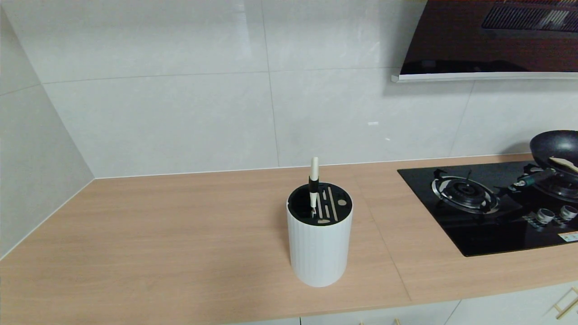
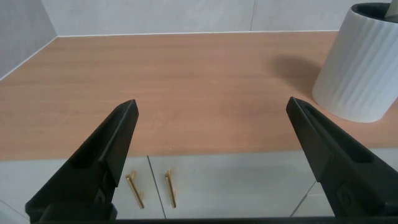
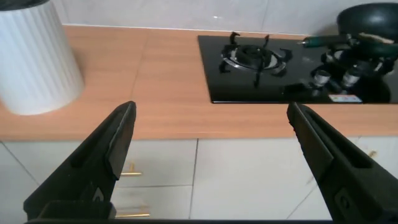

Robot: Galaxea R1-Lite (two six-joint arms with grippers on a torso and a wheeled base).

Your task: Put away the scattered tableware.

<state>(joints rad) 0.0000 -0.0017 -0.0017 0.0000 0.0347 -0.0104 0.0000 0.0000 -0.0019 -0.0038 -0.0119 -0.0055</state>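
Holding left gripper and right gripper with fingers released before the desk; showing a utensil standing upright in white holder

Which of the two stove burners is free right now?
The left burner, the one nearer the white holder, stands bare; the right burner carries the black pan.

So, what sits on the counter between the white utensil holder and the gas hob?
Nothing: between the utensil holder and the gas hob the wooden counter is bare, as the head view shows.
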